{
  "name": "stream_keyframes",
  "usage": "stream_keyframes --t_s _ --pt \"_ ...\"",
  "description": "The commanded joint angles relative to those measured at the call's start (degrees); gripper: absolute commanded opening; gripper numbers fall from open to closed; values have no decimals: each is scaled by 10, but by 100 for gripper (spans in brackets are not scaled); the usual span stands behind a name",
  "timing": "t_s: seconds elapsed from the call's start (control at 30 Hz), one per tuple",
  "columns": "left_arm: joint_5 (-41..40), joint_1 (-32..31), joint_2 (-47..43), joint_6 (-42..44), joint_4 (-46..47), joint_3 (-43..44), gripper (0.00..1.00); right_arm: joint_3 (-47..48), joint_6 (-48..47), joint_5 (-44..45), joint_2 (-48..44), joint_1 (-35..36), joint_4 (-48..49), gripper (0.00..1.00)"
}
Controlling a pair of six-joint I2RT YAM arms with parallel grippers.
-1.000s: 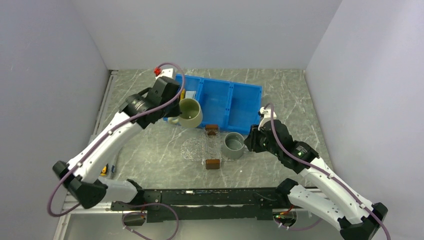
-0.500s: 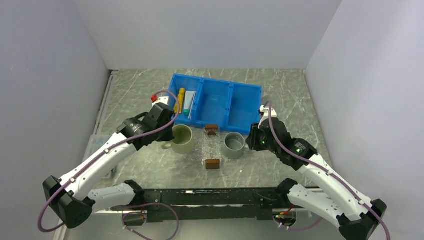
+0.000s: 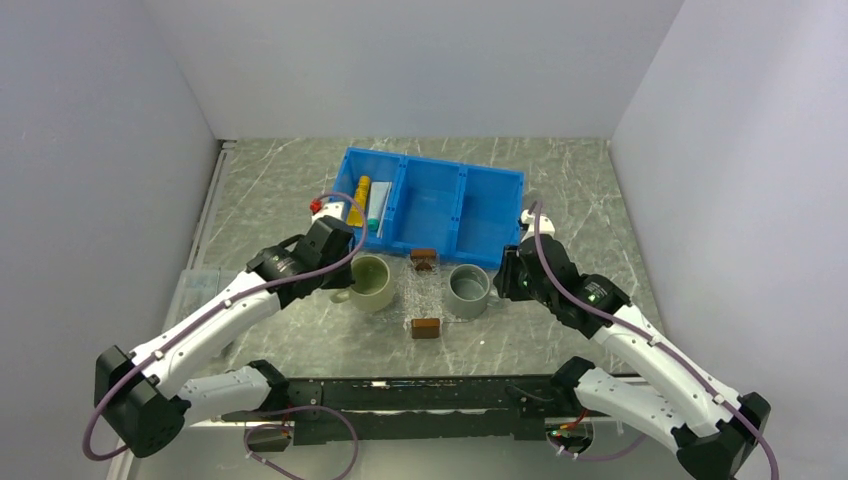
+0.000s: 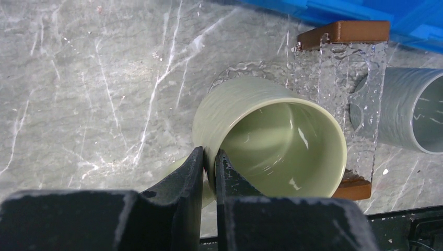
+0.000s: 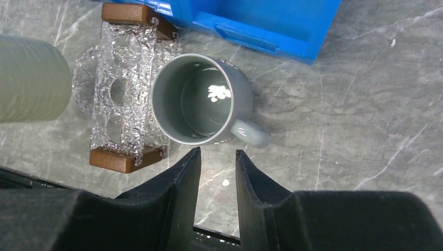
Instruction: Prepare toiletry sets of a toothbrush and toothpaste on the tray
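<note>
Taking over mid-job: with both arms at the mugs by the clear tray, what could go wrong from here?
The left gripper pinches only the rim wall of the pale green ceramic mug; it may slip or tip.
That mug is close to the clear textured tray with brown end blocks and could shove it.
The open right gripper hovers by the grey ceramic mug's handle and could bump it.

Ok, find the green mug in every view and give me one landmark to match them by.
Top external: the green mug sits left of centre, just left of the clear tray.
Left wrist: the mug fills the centre, with the tray at its right.
Right wrist: only the mug's side shows at the left edge, left of the tray.
Shared landmark: the clear tray.
</note>
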Motion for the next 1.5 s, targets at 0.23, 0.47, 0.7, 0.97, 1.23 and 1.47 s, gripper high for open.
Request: stream_keyframes --t_s 0.23,0.47,0.7,0.97,1.23,1.47 --pt "23 -2 30 -6 140 -40 0 26 8 21 21 1 -7 33" --pt "30 -2 41 3 165 -56 0 25 11 20 31 0 -10 33" --pt "39 -2 59 12 183 -57 0 19 18 18 33 1 -9 33" --pt "43 -3 73 15 200 -64 0 20 19 20 34 1 -10 33" --pt "55 -3 83 11 215 -77 0 16 19 19 44 1 -3 33" --pt "53 -3 88 13 217 -82 0 10 22 16 44 1 0 33"
